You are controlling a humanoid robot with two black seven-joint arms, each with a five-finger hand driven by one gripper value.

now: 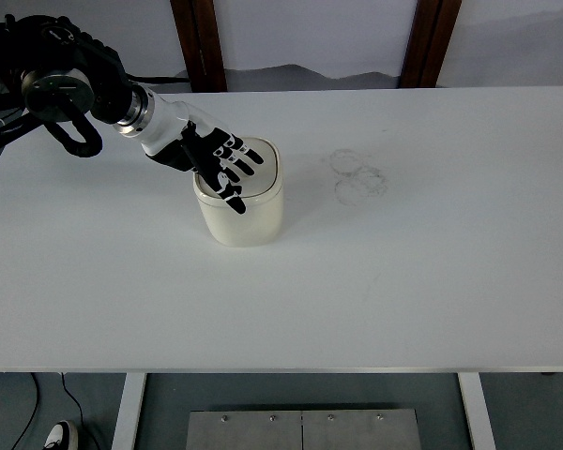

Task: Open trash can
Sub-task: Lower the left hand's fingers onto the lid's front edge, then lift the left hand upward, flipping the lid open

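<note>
A small cream trash can stands upright on the white table, left of centre. My left hand reaches in from the upper left and lies flat over the can's top. Its black fingers are spread across the lid and hold nothing. The hand hides part of the lid, but I can see that the lid is flat and shut, not raised. The right arm does not show.
Faint grey scribble marks lie on the table right of the can. Two dark wooden posts stand behind the far edge. A shoe shows on the floor at the lower left.
</note>
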